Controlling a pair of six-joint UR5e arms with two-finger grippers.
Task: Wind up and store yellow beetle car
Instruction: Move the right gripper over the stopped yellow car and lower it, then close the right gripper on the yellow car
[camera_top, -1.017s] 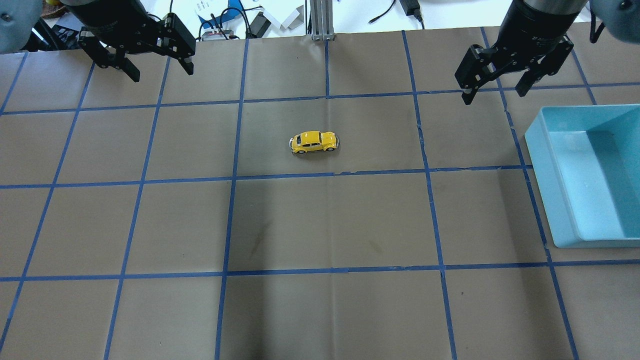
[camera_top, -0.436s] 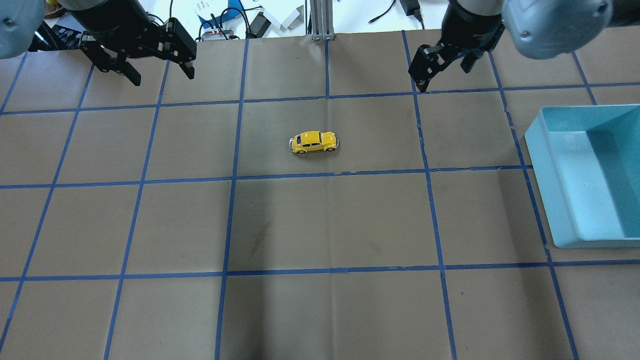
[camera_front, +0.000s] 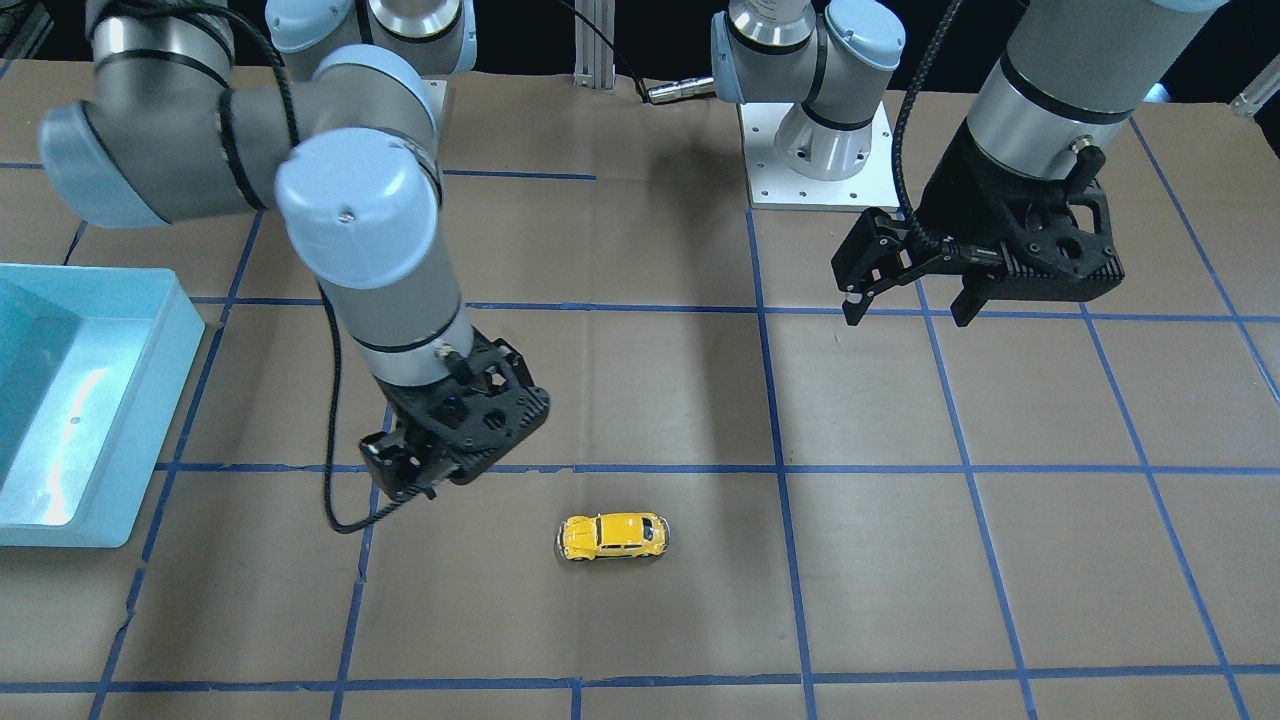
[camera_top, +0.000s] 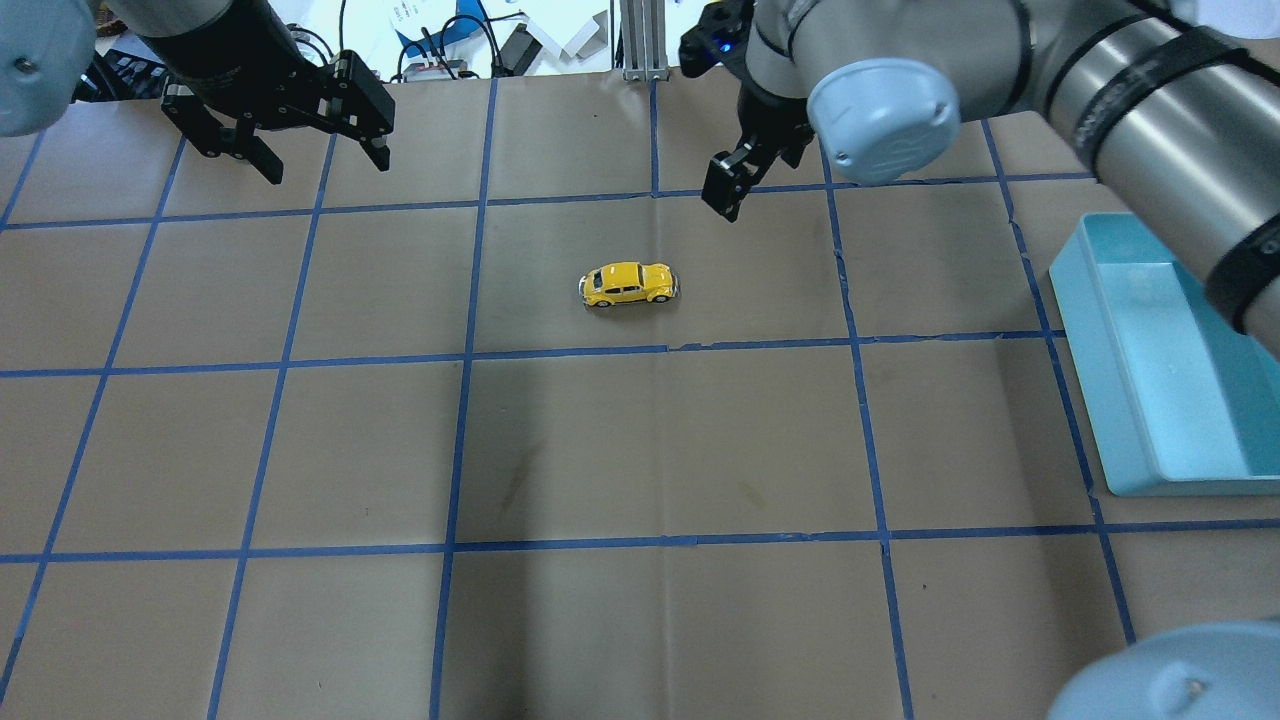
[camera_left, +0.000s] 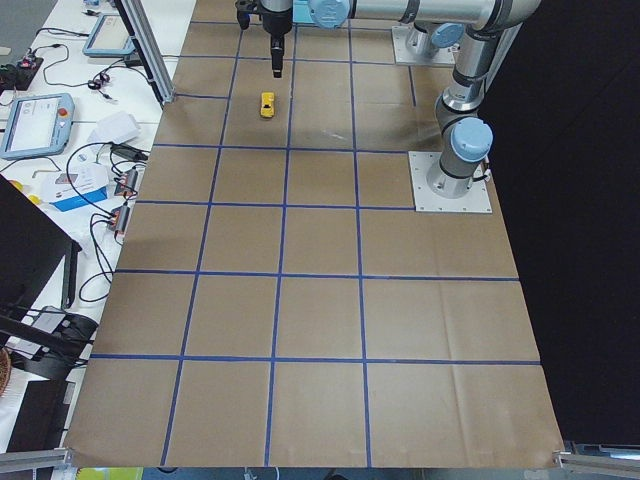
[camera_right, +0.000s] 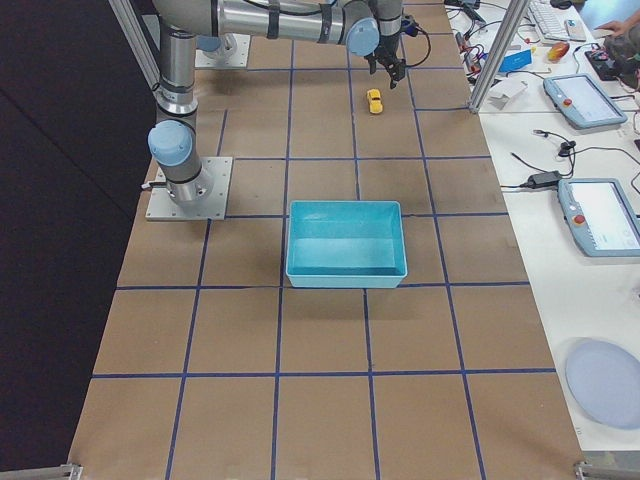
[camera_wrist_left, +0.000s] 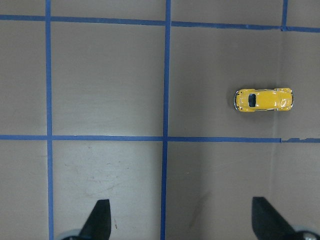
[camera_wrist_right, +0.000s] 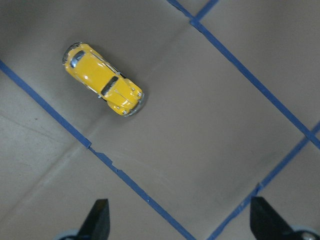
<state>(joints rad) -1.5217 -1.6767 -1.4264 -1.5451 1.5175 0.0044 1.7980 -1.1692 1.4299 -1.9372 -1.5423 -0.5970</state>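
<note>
Light: even, from overhead, moderately bright.
Shadows: soft broad grey patches on the table paper (camera_top: 660, 440); a thin one beside the yellow beetle car (camera_wrist_left: 264, 100).
Glare: white sheen on the blue bin (camera_front: 85, 390) floor (front view only).
Focus: mostly sharp, moving right arm and gripper blurred.

My black two-finger left gripper (camera_top: 325, 162) hangs with fingers (camera_top: 262, 160) spread wide, while my outstretched right arm points its black right gripper (camera_top: 725, 197) downward, equally wide apart.
</note>
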